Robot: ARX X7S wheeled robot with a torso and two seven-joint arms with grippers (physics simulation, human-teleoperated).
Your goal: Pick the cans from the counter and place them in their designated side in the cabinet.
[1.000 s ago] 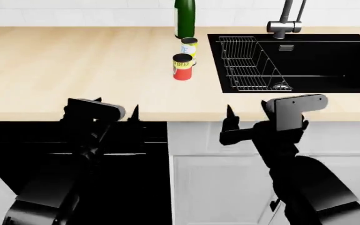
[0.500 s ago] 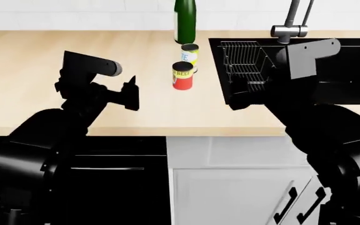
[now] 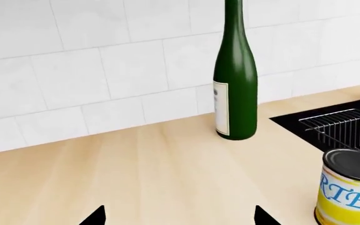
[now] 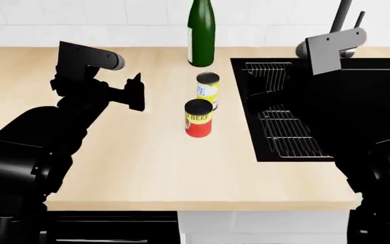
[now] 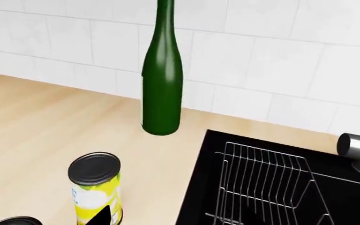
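Note:
Two cans stand on the counter [image 4: 114,168] left of the sink. The yellow and white can [image 4: 208,90] is just behind the red and yellow can [image 4: 198,118]. My left gripper [image 4: 135,91] hovers open to their left, apart from them. In the left wrist view its black fingertips [image 3: 95,216] are spread over bare wood, with the yellow and white can [image 3: 348,192] off to one side. My right gripper [image 5: 174,219] is over the sink's edge, one fingertip [image 5: 101,216] overlapping the yellow and white can [image 5: 95,187]; the other is lost against the black sink. The cabinet's inside is out of view.
A tall green bottle [image 4: 201,33] stands at the tiled back wall behind the cans. The black sink [image 4: 385,81] holds a wire rack [image 4: 283,127], and a tap [image 4: 344,20] rises behind it. The counter's front edge [image 4: 181,206] is near me.
Both arms have risen from below the counter's front edge to above the worktop. The head view has lifted and moved closer. The cans have not moved.

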